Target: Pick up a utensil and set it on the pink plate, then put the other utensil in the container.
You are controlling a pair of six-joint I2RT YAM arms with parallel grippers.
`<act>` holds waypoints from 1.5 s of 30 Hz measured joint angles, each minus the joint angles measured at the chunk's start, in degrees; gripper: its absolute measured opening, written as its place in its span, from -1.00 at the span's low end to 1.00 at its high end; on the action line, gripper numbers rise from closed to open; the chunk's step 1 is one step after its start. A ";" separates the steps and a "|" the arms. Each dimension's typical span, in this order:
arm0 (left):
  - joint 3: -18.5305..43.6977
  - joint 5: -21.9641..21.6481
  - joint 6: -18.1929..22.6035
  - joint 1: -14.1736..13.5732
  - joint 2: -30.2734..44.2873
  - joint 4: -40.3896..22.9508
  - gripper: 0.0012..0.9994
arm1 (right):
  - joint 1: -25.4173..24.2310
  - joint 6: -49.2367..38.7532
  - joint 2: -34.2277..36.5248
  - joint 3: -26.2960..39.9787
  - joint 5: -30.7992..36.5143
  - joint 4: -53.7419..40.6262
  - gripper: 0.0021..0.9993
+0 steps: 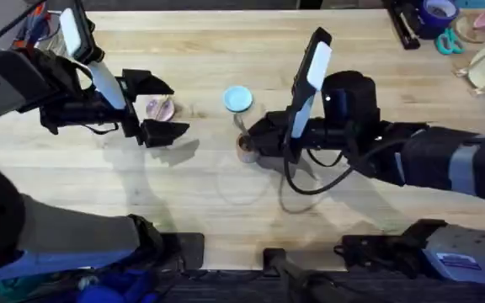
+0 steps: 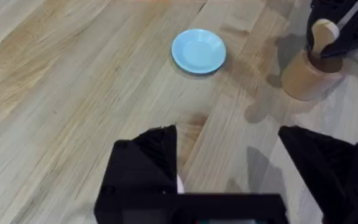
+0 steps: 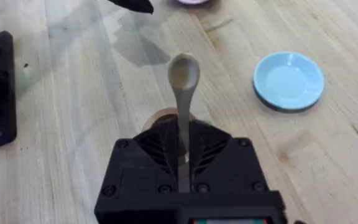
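R gripper (image 3: pixel 184 146), low centre of the right wrist frame, is clamped on the spoon (image 3: pixel 183 78) by its handle, bowl end pointing up and away. Just beyond the fingertips sits the wooden cup (image 3: pixel 160 117), partly hidden by the gripper. In the left wrist frame, upper right, the spoon's rounded end pokes up above the cup's rim, black fingers around it, so the handle looks already down in the hollow, tho can't see how deep.

Step in hand, I'd say: dropping the spoon into the cup. To do it well: keep the handle centred over the hollow, lower till it bottoms out, then let go w/o side drag, since the cup is light and could tip or slide. Pull straight up after.

L gripper (image 1: pixel 160 106), left of centre in the overhead frame, is spread wide and holds nothing, hovering over the pink plate (image 1: pixel 161 108). Something pale lies on that plate, prob the fork, but too small to be sure.

Blue plate (image 1: pixel 237 98), centre of overhead, has nothing in it. Cup holds the spoon end only, as far as I can tell.
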 joint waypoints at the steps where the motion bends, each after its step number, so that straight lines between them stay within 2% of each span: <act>1: 0.00 0.00 0.00 0.00 0.00 0.00 0.99 | 0.00 0.02 0.00 0.00 0.00 0.00 -0.79; 6: 0.00 0.00 0.00 0.00 -0.02 0.00 0.99 | 0.00 0.03 0.00 0.00 0.00 -0.09 -0.62; 7: 0.00 0.00 0.00 0.00 -0.02 0.00 0.99 | 0.00 0.02 0.00 0.00 0.00 -0.09 -0.54; 8: 0.00 0.00 0.00 0.00 0.00 0.00 0.99 | 0.00 0.01 0.00 0.00 0.04 -0.05 -0.35; 12: 0.00 0.00 0.00 0.00 0.00 0.00 0.99 | 0.00 -0.14 0.00 -0.07 0.02 -0.02 0.82; 13: 0.00 0.00 0.00 0.00 0.00 0.00 0.99 | -0.02 -0.32 0.00 -0.09 0.05 0.07 0.94; 16: 0.00 0.00 0.00 0.00 0.00 0.00 0.99 | 0.10 -0.34 0.00 -0.11 0.05 0.80 0.99; 31: 0.00 0.00 0.00 0.00 0.00 0.00 0.99 | 1.95 -0.34 -0.37 -0.11 0.10 3.25 0.99; 38: 0.00 0.00 0.01 0.00 0.00 0.00 0.99 | 1.02 -0.36 -7.15 -0.17 0.24 2.72 0.99; 45: 0.00 0.00 0.01 0.00 0.00 0.76 0.99 | -3.33 -0.33 -12.37 -0.17 0.32 -3.45 0.99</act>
